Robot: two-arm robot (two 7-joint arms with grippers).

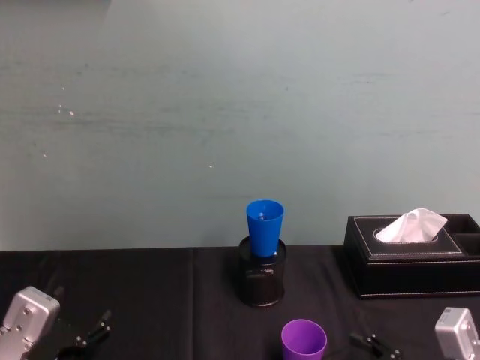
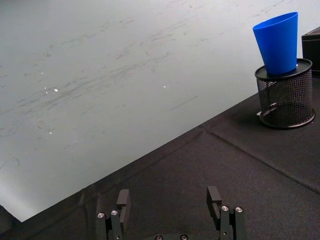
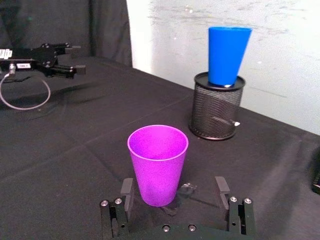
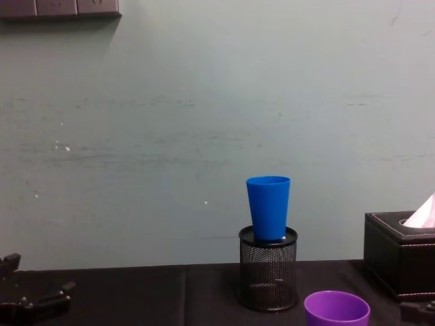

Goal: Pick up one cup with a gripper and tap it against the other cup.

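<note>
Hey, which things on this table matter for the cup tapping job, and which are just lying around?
Job: purple cup; blue cup; right gripper, open, facing the purple cup.
Lying about: mesh pen holder under the blue cup; tissue box; left gripper, open, idle at left.

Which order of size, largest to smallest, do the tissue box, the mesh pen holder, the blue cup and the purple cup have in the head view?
1. tissue box: clearly largest.
2. mesh pen holder and blue cup: about alike; the cup's base rests on top of the holder.
Unranked: purple cup, nearer and cut by the bottom edge.
</note>
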